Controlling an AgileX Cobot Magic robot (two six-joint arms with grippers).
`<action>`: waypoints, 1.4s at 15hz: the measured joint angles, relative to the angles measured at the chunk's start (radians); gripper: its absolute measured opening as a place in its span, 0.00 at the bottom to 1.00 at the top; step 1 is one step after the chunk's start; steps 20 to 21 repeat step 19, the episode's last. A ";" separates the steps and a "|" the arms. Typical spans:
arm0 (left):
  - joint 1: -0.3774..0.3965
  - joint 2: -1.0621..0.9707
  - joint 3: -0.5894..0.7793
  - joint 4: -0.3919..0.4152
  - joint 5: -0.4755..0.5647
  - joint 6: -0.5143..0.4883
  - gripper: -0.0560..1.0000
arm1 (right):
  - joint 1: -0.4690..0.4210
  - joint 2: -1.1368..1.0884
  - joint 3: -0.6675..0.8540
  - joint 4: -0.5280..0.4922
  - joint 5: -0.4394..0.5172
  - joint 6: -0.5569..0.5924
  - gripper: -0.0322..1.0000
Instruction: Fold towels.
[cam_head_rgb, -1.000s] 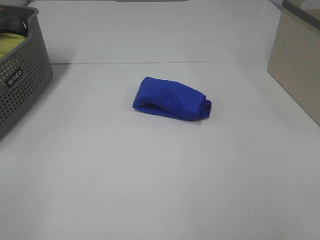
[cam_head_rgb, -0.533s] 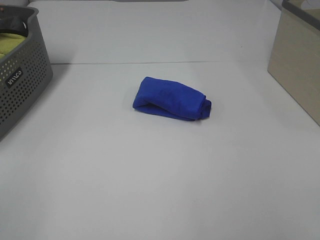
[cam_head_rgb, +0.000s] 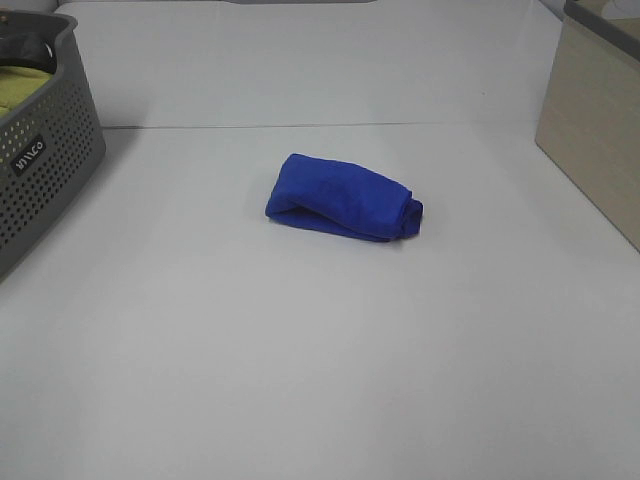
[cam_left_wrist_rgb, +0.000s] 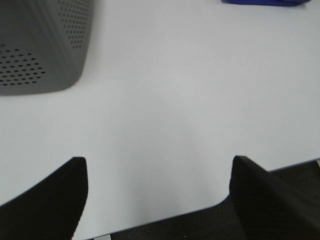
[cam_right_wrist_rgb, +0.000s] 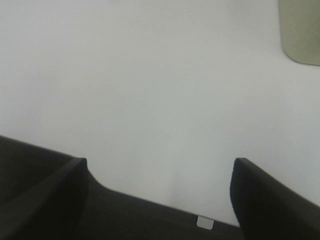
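Observation:
The royal-blue towel (cam_head_rgb: 342, 196) lies bunched in a loose roll on the white table (cam_head_rgb: 300, 350), a little back of the middle. Neither arm shows in the exterior high view. In the left wrist view my left gripper (cam_left_wrist_rgb: 159, 195) is open and empty above the table's front edge, and a sliver of the towel (cam_left_wrist_rgb: 265, 2) shows far ahead. In the right wrist view my right gripper (cam_right_wrist_rgb: 159, 195) is open and empty above the front edge; the towel is out of that view.
A grey perforated basket (cam_head_rgb: 40, 160) with a yellow-green cloth (cam_head_rgb: 22, 88) stands at the back left; it also shows in the left wrist view (cam_left_wrist_rgb: 42, 45). A beige box (cam_head_rgb: 595, 130) stands at the right, and its corner shows in the right wrist view (cam_right_wrist_rgb: 300, 30).

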 joint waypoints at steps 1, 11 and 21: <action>0.034 -0.025 0.000 0.000 0.000 0.000 0.76 | -0.023 -0.042 0.000 0.000 0.000 0.000 0.77; 0.055 -0.191 0.000 0.000 0.000 0.002 0.76 | -0.039 -0.210 0.000 0.010 0.002 0.000 0.77; 0.055 -0.191 0.000 0.000 0.000 0.003 0.76 | -0.039 -0.210 0.000 0.010 0.002 0.000 0.77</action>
